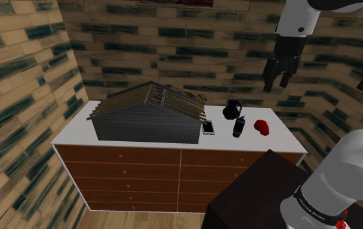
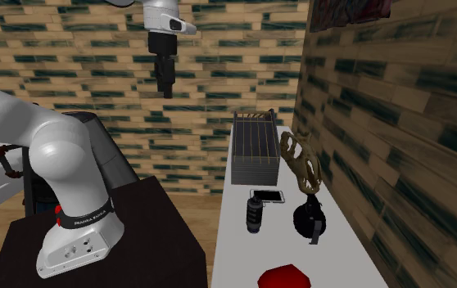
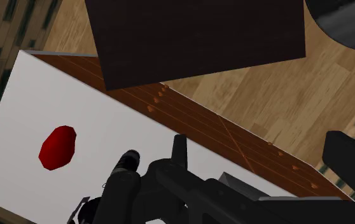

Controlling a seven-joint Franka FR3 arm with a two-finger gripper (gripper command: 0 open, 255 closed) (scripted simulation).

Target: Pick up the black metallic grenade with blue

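The grenade point(image 1: 239, 125) is a dark, upright cylinder on the white dresser top point(image 1: 76, 133), toward the shoulder view's right end. It stands between a phone and a red object. In the second exterior view the grenade point(image 2: 255, 214) stands just in front of the phone. My gripper point(image 1: 276, 81) hangs high above that end of the dresser, open, with nothing between its fingers. The gripper point(image 2: 164, 86) is well clear of every object. From the wrist, the grenade point(image 3: 124, 167) shows far below, partly behind the gripper point(image 3: 265, 156).
A dark house-shaped rack point(image 1: 147, 117) takes up the dresser's middle. A phone point(image 1: 207, 127), a round black object with a handle point(image 1: 232, 109) and a red object point(image 1: 261, 127) stand close to the grenade. An animal skull stands by the wall. My dark stand point(image 1: 252, 195) is in front.
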